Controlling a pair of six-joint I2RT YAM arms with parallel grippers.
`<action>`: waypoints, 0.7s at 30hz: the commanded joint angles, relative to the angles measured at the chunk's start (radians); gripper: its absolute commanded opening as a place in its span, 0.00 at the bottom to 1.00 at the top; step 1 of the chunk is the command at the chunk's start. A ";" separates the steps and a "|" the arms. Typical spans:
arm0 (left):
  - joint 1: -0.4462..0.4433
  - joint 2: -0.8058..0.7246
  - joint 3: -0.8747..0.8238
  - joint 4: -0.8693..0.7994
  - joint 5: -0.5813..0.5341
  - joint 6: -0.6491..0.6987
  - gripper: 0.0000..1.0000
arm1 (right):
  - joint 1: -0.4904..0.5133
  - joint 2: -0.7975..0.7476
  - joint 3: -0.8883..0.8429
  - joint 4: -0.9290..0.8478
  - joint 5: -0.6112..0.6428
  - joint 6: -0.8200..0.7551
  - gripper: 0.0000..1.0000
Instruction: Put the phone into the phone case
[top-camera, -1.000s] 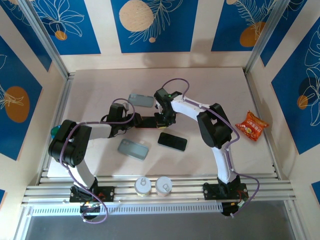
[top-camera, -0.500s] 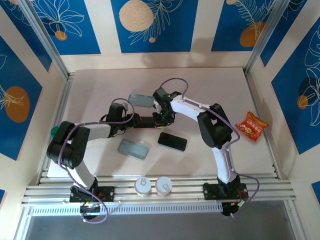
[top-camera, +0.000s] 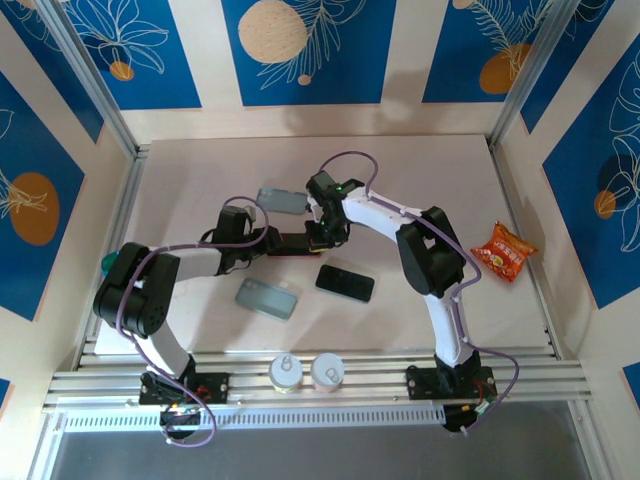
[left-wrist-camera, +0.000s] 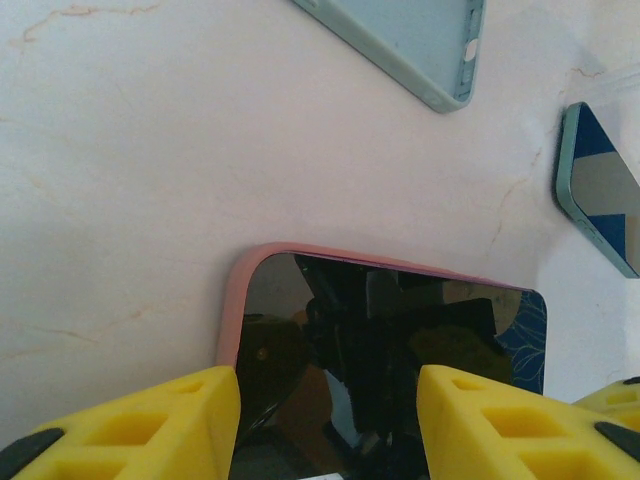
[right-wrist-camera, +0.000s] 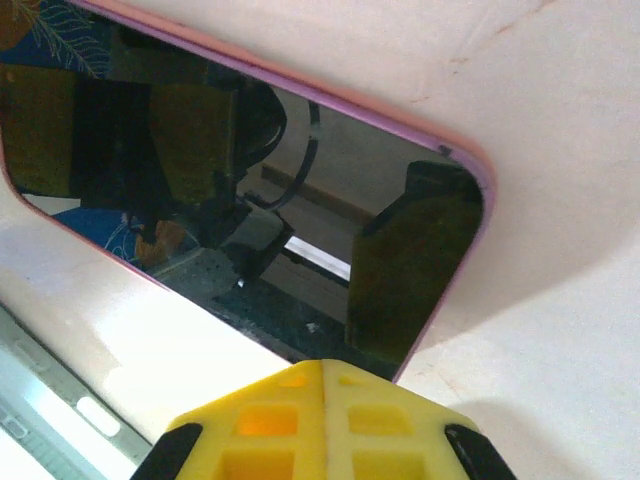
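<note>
Phone is seen lying flat with its screen upward, just beyond the spare black handset and slightly left of it. Its long axis is laid left to right across the table. One short end is turned toward the left gripper and the other toward the right gripper.

The glass is glossy black and mirrors the arms above it. A pink case is wrapped around only some of its rounded corners and edges, and the phone appears only partly seated in it.

From the left wrist, the yellow fingers are held partly spread over the near end of the screen. Whether they touch the glass cannot be told.

From the right wrist, the fingertips are pressed together with nothing between them, just beside a long edge of the pink rim, near a corner.

An empty grey-blue case is placed left of the spare handset, and another lies well beyond it.
</note>
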 joint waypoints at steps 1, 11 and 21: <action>-0.006 -0.009 0.021 -0.036 -0.009 0.029 0.51 | -0.021 -0.010 -0.035 -0.011 0.000 -0.014 0.00; -0.006 0.002 0.024 -0.033 -0.008 0.026 0.51 | -0.013 0.046 -0.050 0.003 0.003 -0.025 0.00; -0.006 0.010 0.016 -0.029 -0.004 0.027 0.51 | 0.048 0.148 -0.079 0.012 0.026 -0.020 0.00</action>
